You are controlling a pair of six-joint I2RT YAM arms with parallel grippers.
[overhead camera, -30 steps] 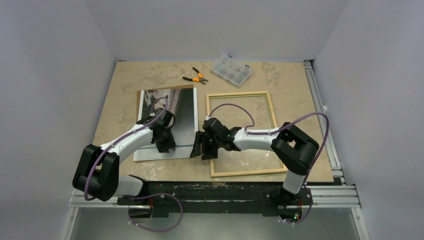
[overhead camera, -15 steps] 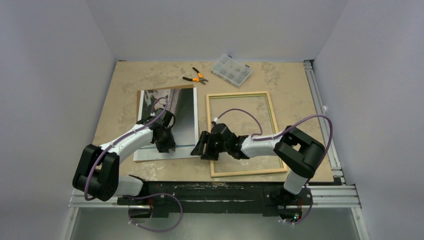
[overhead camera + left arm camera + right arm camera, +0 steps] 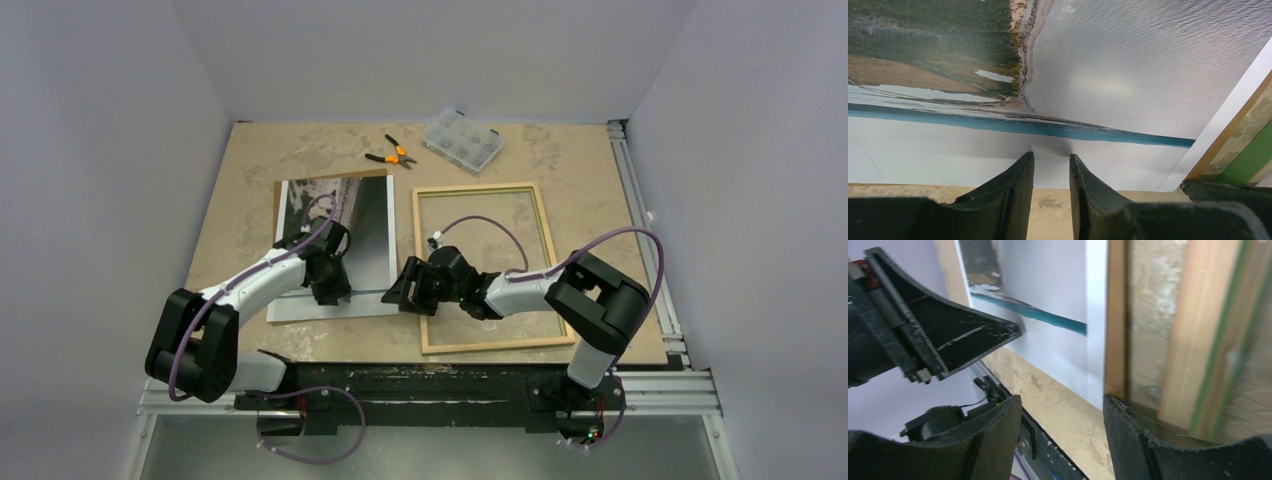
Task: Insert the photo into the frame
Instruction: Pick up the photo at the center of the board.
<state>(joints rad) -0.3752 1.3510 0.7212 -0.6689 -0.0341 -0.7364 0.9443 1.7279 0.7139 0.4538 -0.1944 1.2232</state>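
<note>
The photo point(image 3: 365, 225) lies face up at the left on a brown backing sheet point(image 3: 278, 200). The frame point(image 3: 538, 230) lies to its right, pale wood back up. My left gripper point(image 3: 335, 299) rests on the photo's near white strip. In the left wrist view its fingers point(image 3: 1023, 172) are a narrow gap apart over the photo point(image 3: 1128, 75), with nothing between them point(image 3: 1050, 159). My right gripper point(image 3: 405, 292) is wide open and empty, low between the photo's right edge and the frame. The right wrist view point(image 3: 1060, 407) shows the photo point(image 3: 1048, 295), the backing's edge point(image 3: 1115, 315) and the frame's wood rail point(image 3: 1193, 340).
Orange-handled pliers point(image 3: 392, 155) and a clear parts box point(image 3: 462, 140) lie at the table's far side. The table's front edge and black rail point(image 3: 400, 378) run just near the grippers. The frame's green edge point(image 3: 1248, 160) shows beside the backing in the left wrist view.
My right gripper has shifted a little left and away from me, toward the photo's right edge, and its arm has sunk lower. The left arm, photo and frame have not moved.
</note>
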